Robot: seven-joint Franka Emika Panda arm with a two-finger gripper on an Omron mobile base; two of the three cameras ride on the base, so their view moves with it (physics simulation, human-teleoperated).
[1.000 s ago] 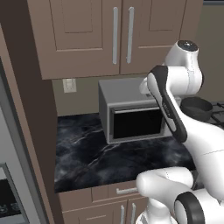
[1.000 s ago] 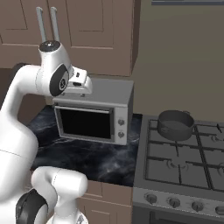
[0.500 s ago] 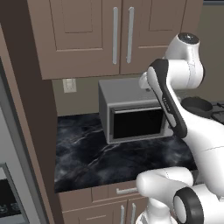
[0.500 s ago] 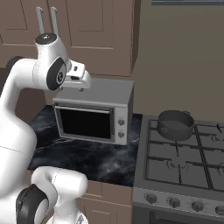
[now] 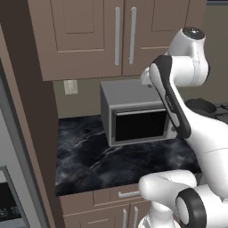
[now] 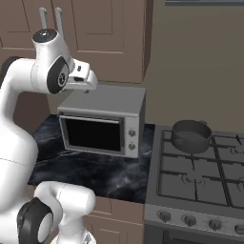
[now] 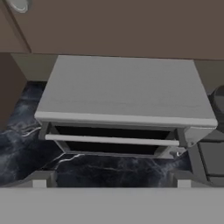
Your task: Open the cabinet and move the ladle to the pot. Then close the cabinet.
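Hand view looks down on the grey microwave (image 7: 124,89), which stands on the dark marble counter (image 7: 26,144); the two finger tips (image 7: 39,179) of the gripper (image 7: 111,180) stand far apart, fully open, and hold nothing. Left base view shows the cabinet (image 5: 124,31) above the microwave (image 5: 138,116), both doors shut, with its two long silver handles (image 5: 132,34) side by side. Right base view shows the gripper (image 6: 82,78) raised above the microwave top, below the cabinet (image 6: 100,33). On the stove (image 6: 200,176), at the back left burner, sits the pot (image 6: 191,135), well apart from the hand. I cannot tell where the ladle is.
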